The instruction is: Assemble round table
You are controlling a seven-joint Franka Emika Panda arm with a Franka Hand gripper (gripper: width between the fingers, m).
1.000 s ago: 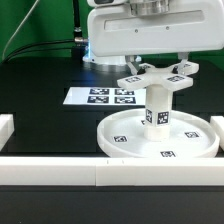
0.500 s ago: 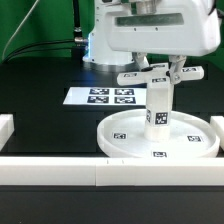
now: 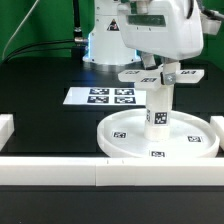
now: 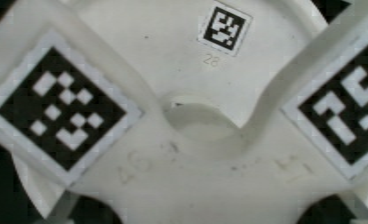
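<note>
The large round disc (image 3: 122, 137) lies flat near the front bar. The short thick leg (image 3: 158, 108) stands upright on its central hub. The cross-shaped piece (image 3: 134, 73) sits on top of the leg, arms spread to both sides. My gripper (image 3: 160, 68) comes straight down on it, fingers closed around its middle. In the wrist view the cross-shaped piece (image 4: 190, 125) fills the picture, with tagged arms on either side; the edges of my fingers show at the bottom left and right.
The marker board (image 3: 110, 97) lies flat behind the disc, toward the exterior view's left. Long white border bars run along the front (image 3: 50, 172) and the left side (image 3: 6, 128). The arm's base (image 3: 103, 42) stands at the back.
My hand has turned about its vertical axis above the leg, and the cross-shaped piece has turned with it. The leg and the disc stay in place.
</note>
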